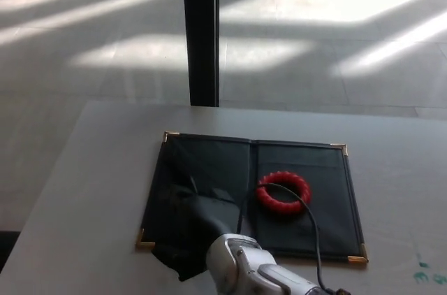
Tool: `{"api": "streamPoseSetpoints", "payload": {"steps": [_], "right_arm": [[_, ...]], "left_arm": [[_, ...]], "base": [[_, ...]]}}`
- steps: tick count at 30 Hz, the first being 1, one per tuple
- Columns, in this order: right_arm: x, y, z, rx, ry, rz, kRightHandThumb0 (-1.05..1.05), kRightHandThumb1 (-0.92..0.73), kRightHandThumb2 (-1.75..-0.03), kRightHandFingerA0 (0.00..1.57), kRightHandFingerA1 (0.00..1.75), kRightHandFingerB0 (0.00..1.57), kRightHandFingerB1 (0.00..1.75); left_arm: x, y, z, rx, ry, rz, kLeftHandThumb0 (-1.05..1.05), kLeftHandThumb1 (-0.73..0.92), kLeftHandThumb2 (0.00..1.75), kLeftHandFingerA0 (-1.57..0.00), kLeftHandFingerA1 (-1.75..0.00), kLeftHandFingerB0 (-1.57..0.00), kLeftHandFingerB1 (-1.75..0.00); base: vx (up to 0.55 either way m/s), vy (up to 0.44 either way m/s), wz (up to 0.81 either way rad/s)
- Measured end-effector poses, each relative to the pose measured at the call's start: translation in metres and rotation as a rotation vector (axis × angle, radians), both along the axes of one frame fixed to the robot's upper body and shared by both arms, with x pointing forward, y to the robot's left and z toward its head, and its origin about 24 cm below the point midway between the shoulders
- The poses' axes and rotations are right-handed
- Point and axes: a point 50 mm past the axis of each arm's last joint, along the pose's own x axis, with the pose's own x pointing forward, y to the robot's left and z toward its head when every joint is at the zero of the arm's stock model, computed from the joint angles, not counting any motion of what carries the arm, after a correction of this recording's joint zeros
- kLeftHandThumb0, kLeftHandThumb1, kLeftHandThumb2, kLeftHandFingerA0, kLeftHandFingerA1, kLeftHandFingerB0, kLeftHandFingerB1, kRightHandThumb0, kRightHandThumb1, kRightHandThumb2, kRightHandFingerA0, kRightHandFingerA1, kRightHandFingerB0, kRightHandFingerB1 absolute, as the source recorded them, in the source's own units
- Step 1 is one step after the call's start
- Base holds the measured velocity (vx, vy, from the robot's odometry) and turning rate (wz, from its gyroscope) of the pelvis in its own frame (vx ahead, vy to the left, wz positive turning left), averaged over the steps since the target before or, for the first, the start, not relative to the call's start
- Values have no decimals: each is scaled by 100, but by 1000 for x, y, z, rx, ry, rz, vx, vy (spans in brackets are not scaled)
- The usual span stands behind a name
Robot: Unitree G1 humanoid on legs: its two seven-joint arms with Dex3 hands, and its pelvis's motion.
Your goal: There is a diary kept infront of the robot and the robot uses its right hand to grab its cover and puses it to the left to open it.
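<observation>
The robot's right hand (183, 228) is lying on the left page of the diary (209, 169), down by its near left corner. The hand is black on black, so I cannot tell if its fingers are spread or curled. Its silver wrist (241, 270) is coming in from the bottom, with a thin black cable (307, 218) looping over the right page.

I am seeing one diary. It is lying wide open and flat on the grey table (84, 190), right in front of the robot. Its long side is running left to right, and its fold is pointing away from the robot. Four shiny gold corners are showing. I cannot read any words on it.

One red bumpy ring (283, 191) is sitting on the right page, near the fold. One dark post (201, 29) is standing behind the table.
</observation>
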Motion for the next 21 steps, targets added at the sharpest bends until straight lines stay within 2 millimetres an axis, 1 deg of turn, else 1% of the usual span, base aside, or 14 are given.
{"api": "streamPoseSetpoints", "payload": {"steps": [6, 7, 8, 9, 10, 12, 13, 14, 15, 16, 18, 19, 20, 21], "right_arm": [[0, 3, 1, -51, 10, 37, -40, -37, -107, 7, 55, 9, 55], [0, 3, 1, -56, 15, 40, -103, -75, -109, 24, 65, 18, 56], [1, 3, 2, -60, 19, 43, -105, -75, -123, 64, 119, 14, 50], [1, 3, 3, -61, 18, 43, -101, -92, -71, 71, 154, 17, 52], [3, 3, 5, -61, 14, 41, -89, -72, -121, 69, 110, 3, 49], [5, 2, 9, -54, 12, 34, -95, -77, -124, 63, 111, 8, 47], [7, 2, 11, -47, 16, 29, -97, -92, -79, 33, 86, 15, 46], [8, 1, 12, -41, 20, 25, -92, -92, -81, 23, 65, 17, 45], [9, -1, 15, -30, 26, 21, -40, -47, -112, 1, 52, 1, 50], [12, -3, 18, -13, 35, 16, -38, -53, -115, 0, 51, 0, 49], [16, -7, 24, 30, 62, -1, -38, -53, -115, 0, 51, 0, 49], [19, -10, 28, 54, 75, -10, -85, -92, -77, 29, 73, 38, 87], [21, -14, 32, 90, 89, -27, -82, -92, -77, 13, 55, 17, 54], [25, -18, 37, 132, 101, -47, -88, -92, -76, 10, 50, 12, 47]], "left_arm": [[13, -6, 2, 8, -4, -48, -63, 84, 64, -23, -44, -23, -41], [15, -6, 3, 8, -5, -53, -64, 84, 63, -26, -44, -26, -41], [16, -7, 3, 8, -5, -56, -64, 84, 64, -25, -44, -24, -41], [16, -8, 2, 7, -4, -59, -64, 83, 64, -26, -43, -25, -41], [16, -8, 2, 7, -2, -62, -64, 83, 64, -27, -43, -25, -41], [17, -9, 1, 7, 1, -66, -64, 82, 64, -27, -43, -25, -41], [17, -10, 1, 7, 4, -69, -64, 83, 64, -27, -42, -25, -40], [17, -10, 0, 7, 6, -71, -63, 84, 64, -26, -42, -25, -41], [16, -10, 0, 7, 8, -72, -63, 84, 64, -25, -43, -24, -41], [16, -10, 0, 7, 10, -73, -63, 84, 64, -25, -43, -24, -42], [15, -10, -1, 7, 15, -72, -63, 84, 64, -25, -43, -24, -42], [14, -10, -1, 7, 18, -72, -63, 83, 64, -27, -44, -26, -42], [13, -10, -2, 7, 20, -71, -64, 84, 65, -25, -44, -25, -42], [12, -10, -2, 7, 21, -70, -63, 83, 64, -26, -44, -26, -42]], "base": [[0, 0, 0], [0, 0, 0], [0, 0, 0], [0, 0, 0], [0, 0, 0], [0, 0, 0], [0, 0, 0], [0, 0, 0], [0, 0, 0], [0, 0, 0], [0, 0, 0], [0, 0, 0], [0, 0, 0], [0, 0, 0]]}}
